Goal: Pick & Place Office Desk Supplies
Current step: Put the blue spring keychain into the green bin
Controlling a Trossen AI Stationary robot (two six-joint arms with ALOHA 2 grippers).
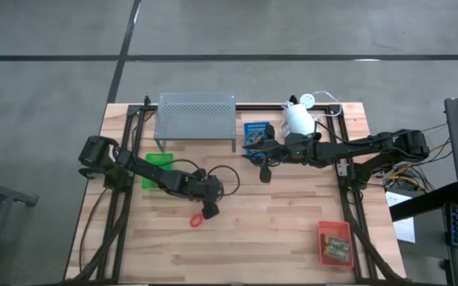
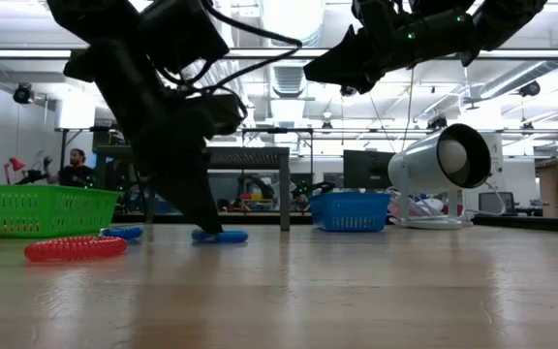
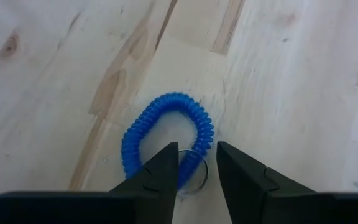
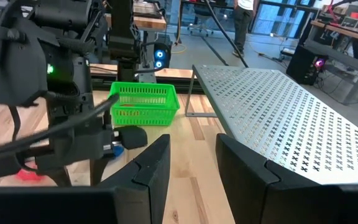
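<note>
Wooden tabletop [image 1: 277, 230] carries the pick in hand: the left gripper [image 3: 196, 163], down near mid-table with fingers parted astride the blue coil loop [image 3: 166, 134] and its key ring, must next close, while the right gripper [image 4: 192, 163] waits open, raised near the blue tray [image 1: 255, 131].

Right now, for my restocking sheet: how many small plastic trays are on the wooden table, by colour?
Green plastic mesh tray: 1
Blue plastic mesh tray: 1
Red-orange plastic tray: 1
Total: 3
</note>
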